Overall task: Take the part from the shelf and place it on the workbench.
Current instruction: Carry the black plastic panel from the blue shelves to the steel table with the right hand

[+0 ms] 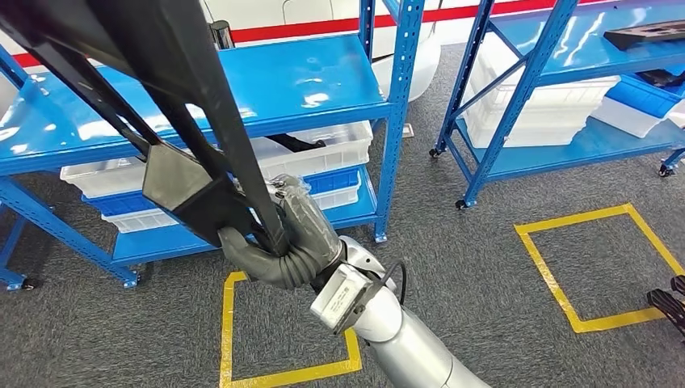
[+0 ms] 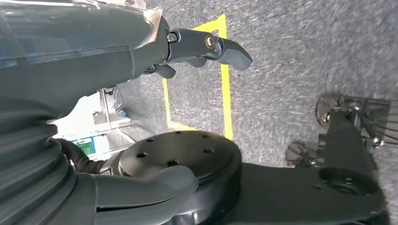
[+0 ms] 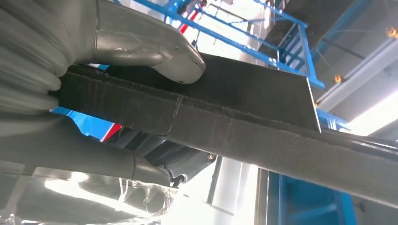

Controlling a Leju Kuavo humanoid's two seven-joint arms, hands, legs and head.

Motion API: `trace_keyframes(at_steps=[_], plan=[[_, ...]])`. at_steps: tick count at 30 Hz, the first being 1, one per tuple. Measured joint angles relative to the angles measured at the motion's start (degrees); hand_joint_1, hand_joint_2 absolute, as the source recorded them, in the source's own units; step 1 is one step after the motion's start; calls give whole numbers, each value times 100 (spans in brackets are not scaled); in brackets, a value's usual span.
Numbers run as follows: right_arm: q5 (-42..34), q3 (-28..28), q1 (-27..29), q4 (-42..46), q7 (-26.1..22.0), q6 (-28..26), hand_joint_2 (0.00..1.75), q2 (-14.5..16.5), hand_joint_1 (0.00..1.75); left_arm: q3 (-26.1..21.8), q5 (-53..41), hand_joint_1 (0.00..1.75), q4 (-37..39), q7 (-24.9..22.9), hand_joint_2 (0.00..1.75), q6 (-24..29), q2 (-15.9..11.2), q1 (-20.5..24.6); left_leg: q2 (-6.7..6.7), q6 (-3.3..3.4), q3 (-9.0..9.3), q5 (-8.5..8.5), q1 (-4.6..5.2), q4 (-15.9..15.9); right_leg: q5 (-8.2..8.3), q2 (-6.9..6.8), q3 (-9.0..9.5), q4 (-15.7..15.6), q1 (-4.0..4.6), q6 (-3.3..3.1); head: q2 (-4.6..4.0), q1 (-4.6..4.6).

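Note:
A long black frame-shaped part [image 1: 186, 105] with a flat plate [image 1: 182, 182] at its lower end slants across the head view, lifted off the blue shelf [image 1: 307, 81]. My right hand [image 1: 295, 238] grips it near that plate, the fingers wrapped around a bar. In the right wrist view the thumb [image 3: 155, 51] presses on the part's [image 3: 244, 117] dark, rough face, with the fingers beneath it. My left hand [image 2: 141, 51] hangs over the grey carpet, its fingers [image 2: 211, 47] stretched out and holding nothing.
White bins [image 1: 323, 149] and a blue bin [image 1: 335, 182] fill the lower shelf behind the part. A second blue shelf [image 1: 517, 105] at the right carries white crates [image 1: 549, 109] and a black part [image 1: 646, 34]. Yellow tape squares [image 1: 230, 323] [image 1: 557, 283] mark the carpet.

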State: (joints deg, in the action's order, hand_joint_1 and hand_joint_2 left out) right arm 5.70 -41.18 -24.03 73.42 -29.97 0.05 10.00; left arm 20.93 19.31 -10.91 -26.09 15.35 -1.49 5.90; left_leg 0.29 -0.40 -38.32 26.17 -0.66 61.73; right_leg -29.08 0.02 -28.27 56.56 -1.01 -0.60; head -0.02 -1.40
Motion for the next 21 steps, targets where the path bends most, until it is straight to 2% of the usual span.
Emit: trace_keyframes(at_steps=[2,3,4,5,7,8,9,10,12,14,16,18,19,20,21], plan=[[49,-4,27,-4,-1,-45,175,12,175,1,-10,0,0,0,175,-35,4,-12,-18,-64,-231,453,-19,684,63,-17,-64,6,14,-49,0,3],[68,-4,49,-10,-2,-60,175,10,175,1,-19,0,0,-1,175,-59,3,-16,-21,-86,-300,560,-31,950,84,-28,-95,10,22,-52,0,4],[87,-4,74,-19,-4,-72,175,3,175,1,-29,0,0,-1,175,-85,2,-19,-18,-98,-286,549,-41,1045,99,-40,-117,13,27,-48,0,4],[108,-4,99,-26,-7,-80,175,-5,175,1,-42,0,0,-1,175,-111,2,-21,-13,-99,-181,443,-49,952,107,-56,-130,16,31,-43,0,4],[141,-4,128,-33,-13,-92,175,-17,175,2,-61,0,0,-1,175,-156,1,-15,52,-65,235,136,-49,327,114,-91,-138,20,36,-33,0,4],[148,-4,132,-33,-19,-99,175,-19,175,3,-68,0,0,-1,175,-167,-3,-6,100,-34,435,38,-29,-1,118,-110,-145,22,50,-24,0,3],[153,-4,134,-33,-24,-105,175,-18,175,4,-70,0,-1,0,175,-175,-6,4,141,-3,566,-11,-7,-237,127,-132,-155,24,64,-7,0,1],[158,-4,138,-33,-29,-111,175,-19,175,4,-72,0,-1,0,175,-179,-10,11,162,27,622,-11,21,-360,137,-154,-169,26,77,12,0,-1],[178,-4,149,-31,-38,-117,175,-16,175,5,-73,0,-1,1,175,-185,-15,15,132,94,623,-13,36,-453,144,-197,-205,35,94,72,0,-3],[209,-6,153,-27,-46,-120,175,-19,175,5,-73,0,-2,1,175,-182,-17,15,95,182,633,-51,16,-560,38,-166,-304,186,99,110,0,-7],[235,-11,168,-25,-54,-121,175,-37,175,4,-74,0,-2,1,175,-181,-17,16,51,251,618,-100,5,-610,-245,-92,-574,759,86,87,0,-13],[245,-16,213,-26,-57,-121,175,-66,175,3,-77,0,-2,2,175,-199,-16,8,-8,271,584,-125,5,-608,-506,-61,-910,1491,65,80,0,-13],[248,-16,237,-26,-57,-121,175,-79,175,3,-78,0,-1,1,175,-214,-14,2,-40,267,573,-134,4,-605,-534,-57,-990,1668,51,110,0,-13],[249,-17,250,-26,-57,-121,175,-86,175,3,-80,0,-1,1,175,-230,-11,-4,-78,258,566,-141,1,-598,-468,-54,-957,1613,34,163,0,-13],[251,-18,254,-26,-57,-121,175,-87,175,3,-81,0,-1,0,175,-244,-6,-7,-116,244,561,-145,-4,-582,-328,-42,-817,1342,9,230,0,-13]])
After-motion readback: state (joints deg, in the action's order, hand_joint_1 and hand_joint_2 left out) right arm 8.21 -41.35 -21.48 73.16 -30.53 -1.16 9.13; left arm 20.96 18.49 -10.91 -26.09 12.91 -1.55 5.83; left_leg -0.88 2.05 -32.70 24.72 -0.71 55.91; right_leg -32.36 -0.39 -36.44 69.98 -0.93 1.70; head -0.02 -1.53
